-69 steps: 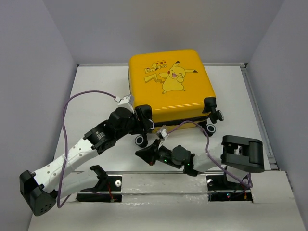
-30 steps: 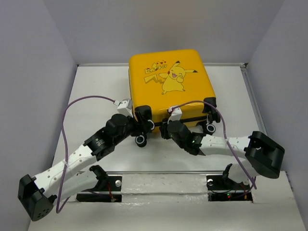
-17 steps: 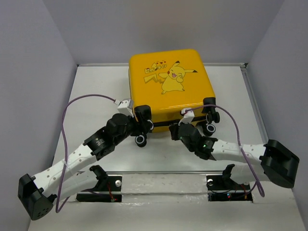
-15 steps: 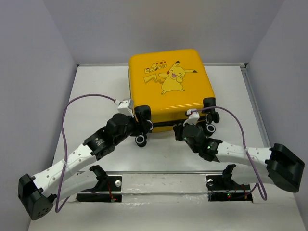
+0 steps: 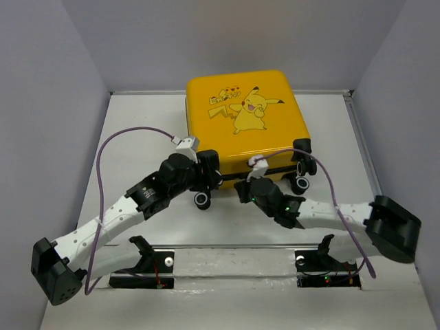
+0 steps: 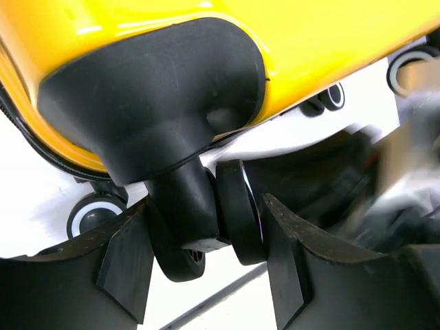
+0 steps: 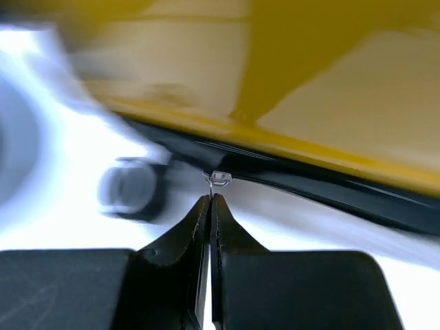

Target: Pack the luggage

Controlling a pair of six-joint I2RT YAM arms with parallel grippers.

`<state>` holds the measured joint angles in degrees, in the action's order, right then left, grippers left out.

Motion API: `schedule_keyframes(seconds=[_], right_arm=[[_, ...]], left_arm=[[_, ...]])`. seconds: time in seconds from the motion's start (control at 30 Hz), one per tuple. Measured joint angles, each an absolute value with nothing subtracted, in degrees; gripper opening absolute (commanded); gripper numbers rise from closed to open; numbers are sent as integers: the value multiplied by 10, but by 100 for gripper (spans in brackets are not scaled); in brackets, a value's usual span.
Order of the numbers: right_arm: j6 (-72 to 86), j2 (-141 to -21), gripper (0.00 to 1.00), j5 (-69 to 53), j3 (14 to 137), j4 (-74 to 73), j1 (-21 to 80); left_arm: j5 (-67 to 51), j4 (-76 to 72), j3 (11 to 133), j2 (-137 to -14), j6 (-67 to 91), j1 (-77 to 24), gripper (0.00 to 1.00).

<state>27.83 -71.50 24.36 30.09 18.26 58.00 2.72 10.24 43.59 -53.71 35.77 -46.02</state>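
Bracing the Pikachu suitcase (image 5: pixel 242 130) with left hand (image 6: pixel 206 258) clasped round a caster (image 6: pixel 206 220), right hand (image 7: pixel 210 201) pinched shut at the zipper pull (image 7: pixel 220 178), apparently to zip it.

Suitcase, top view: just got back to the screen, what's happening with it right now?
The yellow suitcase lies flat on the table, lid down. The left gripper straddles the near-left wheel and looks clamped on it, steadying the case. The right gripper is pinched shut right at the small metal zipper pull on the black zip along the near edge. Whether it actually holds the pull is unclear.
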Motion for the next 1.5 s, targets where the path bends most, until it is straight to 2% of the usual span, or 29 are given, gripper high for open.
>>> schedule_keyframes(seconds=[0.1, 0.2, 0.47, 0.5, 0.57, 0.6, 0.7, 0.77, 0.83, 0.9, 1.0, 1.07, 1.1, 1.17, 1.2, 1.23, 1.33, 1.5], right_arm=[[251, -840, 7, 222, 398, 243, 653], [246, -913, 7, 219, 434, 302, 664], [256, -987, 7, 193, 443, 448, 664], [260, -991, 12, 190, 441, 466, 664], [269, -988, 29, 183, 425, 490, 664], [273, -983, 47, 176, 415, 497, 664], [280, -936, 74, 135, 371, 491, 685], [279, -872, 81, 124, 341, 462, 712], [276, -806, 88, 124, 328, 405, 729], [272, -731, 92, 141, 318, 354, 730], [271, -658, 95, 162, 312, 298, 724], [267, -621, 95, 183, 313, 244, 717], [267, -614, 92, 192, 315, 223, 714], [265, -611, 87, 207, 322, 177, 706], [265, -613, 79, 212, 324, 163, 702], [265, -614, 77, 216, 324, 147, 698], [274, -629, 77, 223, 324, 120, 689], [285, -683, 62, 223, 291, 174, 681]], left_arm=[[10, 128, 474, -568, 351, -459, 6], [34, 189, 503, -572, 327, -440, 6], [76, 210, 505, -543, 309, -430, 6], [78, 204, 500, -536, 310, -430, 6], [73, 188, 483, -520, 318, -430, 6], [65, 178, 470, -512, 330, -431, 6], [26, 136, 449, -509, 364, -438, 6], [-6, 96, 433, -514, 395, -453, 15], [-24, 72, 421, -519, 414, -458, 28], [-39, 47, 404, -521, 431, -460, 63], [-49, 14, 389, -521, 444, -460, 80], [-60, -3, 387, -524, 437, -463, 83], [-64, -14, 387, -526, 434, -466, 82], [-70, -22, 387, -529, 429, -469, 78], [-71, -24, 387, -530, 426, -469, 74], [-71, -24, 387, -531, 422, -469, 69], [-73, -24, 387, -531, 416, -469, 64], [-82, -32, 387, -540, 410, -469, 51]])
